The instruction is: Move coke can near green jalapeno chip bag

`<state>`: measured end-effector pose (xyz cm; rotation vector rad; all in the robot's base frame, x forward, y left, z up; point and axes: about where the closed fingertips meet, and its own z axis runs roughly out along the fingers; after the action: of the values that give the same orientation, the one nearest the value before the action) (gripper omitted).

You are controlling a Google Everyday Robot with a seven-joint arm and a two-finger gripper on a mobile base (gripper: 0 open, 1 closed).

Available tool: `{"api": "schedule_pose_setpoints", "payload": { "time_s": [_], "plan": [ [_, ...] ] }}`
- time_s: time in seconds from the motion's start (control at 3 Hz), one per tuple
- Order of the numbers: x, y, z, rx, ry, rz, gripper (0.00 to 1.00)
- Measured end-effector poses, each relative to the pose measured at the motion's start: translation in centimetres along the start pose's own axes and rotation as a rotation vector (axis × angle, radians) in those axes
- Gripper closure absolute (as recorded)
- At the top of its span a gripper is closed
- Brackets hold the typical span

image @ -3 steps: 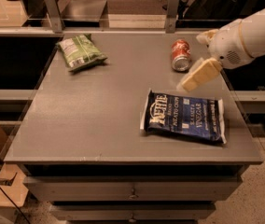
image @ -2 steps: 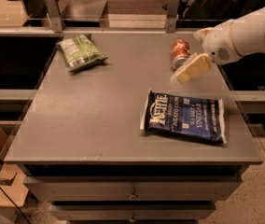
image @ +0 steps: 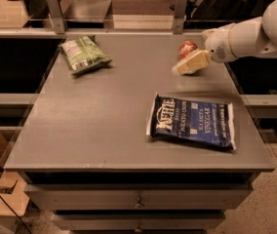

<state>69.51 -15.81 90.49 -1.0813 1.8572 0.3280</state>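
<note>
The coke can (image: 187,48) lies at the table's far right, mostly hidden behind my gripper; only its red upper part shows. My gripper (image: 191,63) comes in from the right on a white arm and sits right in front of the can, a little above the table. The green jalapeno chip bag (image: 83,54) with a white label lies at the far left of the table, well away from the can and gripper.
A dark blue Kettle chips bag (image: 193,122) lies flat at the near right of the grey table (image: 104,111). A rail with two metal posts (image: 180,6) runs along the far edge. Drawers sit under the front edge.
My gripper has moved down and away toward the far edge, closing in on the coke can and covering more of it. The bags have not moved.
</note>
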Motion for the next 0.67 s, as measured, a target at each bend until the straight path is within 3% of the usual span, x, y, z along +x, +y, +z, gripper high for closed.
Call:
{"api": "schedule_pose_setpoints", "payload": {
  "time_s": [0.67],
  "plan": [
    [2.5, -3.4, 4.0, 0.044, -0.006, 0.126, 0.00]
  ]
}}
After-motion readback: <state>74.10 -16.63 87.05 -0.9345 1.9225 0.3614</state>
